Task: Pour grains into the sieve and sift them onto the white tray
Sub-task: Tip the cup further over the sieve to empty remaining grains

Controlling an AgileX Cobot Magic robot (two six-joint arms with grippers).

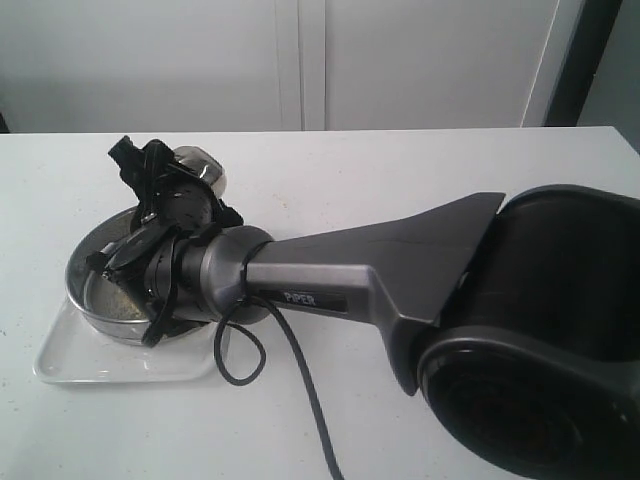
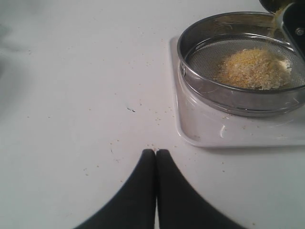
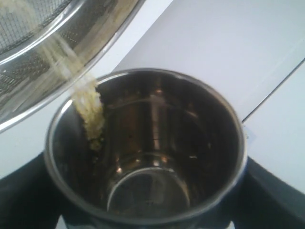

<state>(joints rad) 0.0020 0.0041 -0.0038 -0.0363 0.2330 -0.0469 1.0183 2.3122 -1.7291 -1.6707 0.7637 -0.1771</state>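
The grains [image 2: 252, 69] lie in a yellow heap on the mesh of the sieve [image 2: 214, 90]. A thin stream of them falls from the steel cup [image 3: 152, 143]. The sieve sits on the white tray [image 2: 205, 131], and the tray sits on the counter [image 2: 71, 95]. The right end effector [image 1: 170, 205] grips the cup and tips it over the sieve's edge. The left end effector [image 2: 156, 155] is pinched closed with nothing in it, near the tray but apart from it.

I think this is the pouring step, and it is nearly done. Next the cup needs to be emptied and moved away. Then the sieve needs a gentle shake over the tray, so nothing spills.

The right wrist view looks into the cup, where only a few grains cling to the side. The left wrist view shows the heap. In the exterior view the arm reaches across and covers most of the sieve.
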